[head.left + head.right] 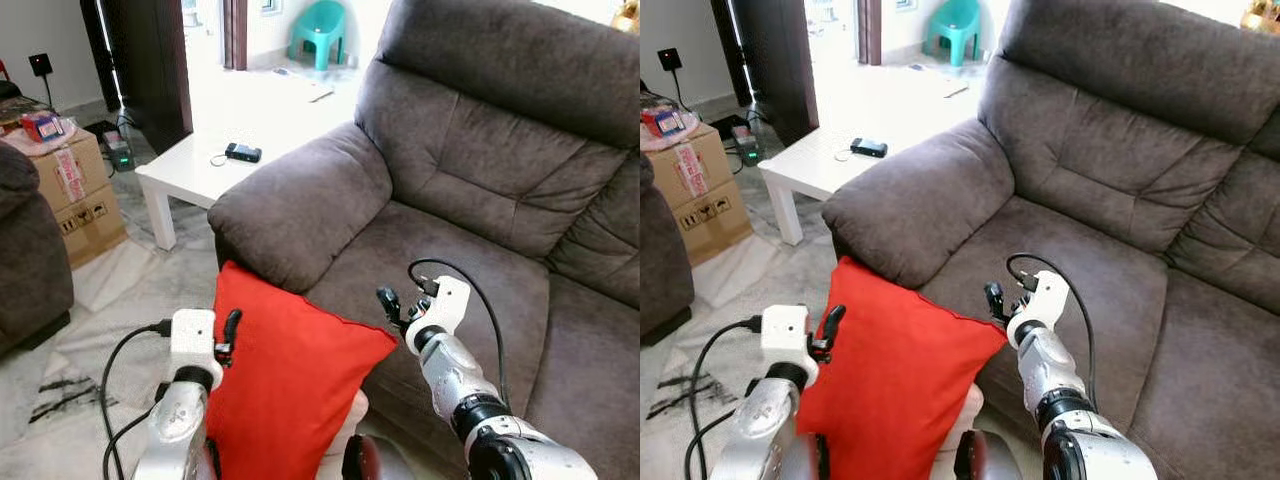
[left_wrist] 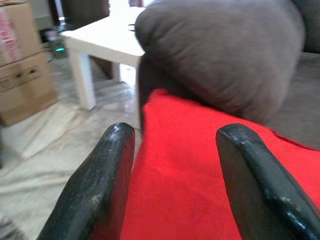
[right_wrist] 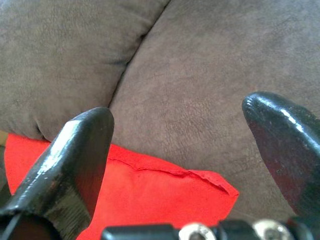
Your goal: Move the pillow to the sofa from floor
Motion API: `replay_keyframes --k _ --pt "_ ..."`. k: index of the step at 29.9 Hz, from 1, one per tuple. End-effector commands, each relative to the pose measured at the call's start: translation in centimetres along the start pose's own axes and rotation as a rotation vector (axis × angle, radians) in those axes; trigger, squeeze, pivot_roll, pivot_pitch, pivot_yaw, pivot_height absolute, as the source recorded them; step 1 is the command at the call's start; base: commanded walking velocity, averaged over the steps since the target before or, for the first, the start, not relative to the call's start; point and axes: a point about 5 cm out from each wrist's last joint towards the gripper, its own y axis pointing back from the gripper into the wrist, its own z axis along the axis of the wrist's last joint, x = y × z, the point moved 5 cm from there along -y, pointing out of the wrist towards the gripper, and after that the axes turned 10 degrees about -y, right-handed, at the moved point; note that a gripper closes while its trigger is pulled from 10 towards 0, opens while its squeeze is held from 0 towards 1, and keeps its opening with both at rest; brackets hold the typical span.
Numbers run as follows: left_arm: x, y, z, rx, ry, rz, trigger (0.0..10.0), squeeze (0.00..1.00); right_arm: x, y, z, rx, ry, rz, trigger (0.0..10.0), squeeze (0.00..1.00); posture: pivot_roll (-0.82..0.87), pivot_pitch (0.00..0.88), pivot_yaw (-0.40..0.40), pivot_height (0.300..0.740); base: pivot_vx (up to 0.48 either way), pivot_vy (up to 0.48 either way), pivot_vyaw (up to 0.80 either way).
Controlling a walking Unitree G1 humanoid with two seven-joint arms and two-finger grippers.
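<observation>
Red pillow (image 1: 285, 390) upright against sofa (image 1: 480, 200) front, lower centre of frame — both end effectors at its edges.

Pillow's top corner touches the brown armrest (image 1: 300, 205); its right corner points at the seat cushion (image 1: 450, 270) edge. Left end effector (image 2: 175, 175) at lower left, fingers (image 2: 95, 185) spread wide, straddling the pillow's left edge, not closed on it. Right end effector (image 3: 185, 150) at lower centre-right, over the seat just beside the pillow's right corner, fingers wide apart, holding nothing. White surface (image 1: 215, 160) upper left carries a small black device (image 1: 243, 152); cardboard box (image 1: 75, 195) far left.
</observation>
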Motion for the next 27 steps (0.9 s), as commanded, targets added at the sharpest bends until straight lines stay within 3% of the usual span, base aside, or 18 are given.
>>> replay_keyframes --k 1,5,10,11,12,16,22,27 --pt "0.5 0.3 0.5 -0.010 0.039 0.042 10.0 0.00 -0.3 -0.1 0.5 -0.002 0.000 -0.019 10.0 1.00 0.15 0.017 -0.227 0.599 0.000 0.000 0.00" --pt "1.3 0.9 0.8 -0.014 0.037 0.081 10.0 0.00 -0.1 -0.1 0.2 0.004 0.008 -0.018 10.0 1.00 0.16 0.050 -0.234 0.599 0.000 0.000 0.00" --pt "1.1 -0.1 2.4 -0.043 0.011 0.078 10.0 0.00 -0.1 0.0 -1.1 0.044 0.046 -0.018 10.0 0.98 0.16 0.086 -0.237 0.599 0.000 0.000 0.00" --pt "1.1 -0.5 3.0 -0.059 0.014 0.081 10.0 0.00 -0.2 0.1 -1.3 0.049 0.050 -0.020 10.0 0.63 0.16 0.094 -0.239 0.599 0.000 0.000 0.00" --pt "1.1 -0.9 3.6 -0.072 0.014 0.081 10.0 0.00 -0.3 0.1 -1.4 0.053 0.047 -0.025 10.0 0.00 0.16 0.101 -0.240 0.599 0.000 0.000 0.00" --pt "0.8 -1.8 5.2 -0.107 0.007 0.057 10.0 0.00 -1.4 0.4 -2.0 0.080 0.044 -0.070 10.0 0.00 0.15 0.130 -0.246 0.599 0.000 0.000 0.00" --pt "-0.4 -1.7 6.0 -0.114 -0.019 0.002 10.0 0.00 -2.0 0.6 -2.4 0.099 0.025 -0.098 10.0 0.00 0.14 0.178 -0.252 0.599 0.000 0.000 0.00" --pt "0.0 -1.4 6.9 -0.114 0.011 0.045 10.0 0.00 -2.0 0.7 -3.1 0.121 -0.079 -0.100 10.0 0.00 0.16 0.205 -0.266 0.599 0.000 0.000 0.00"
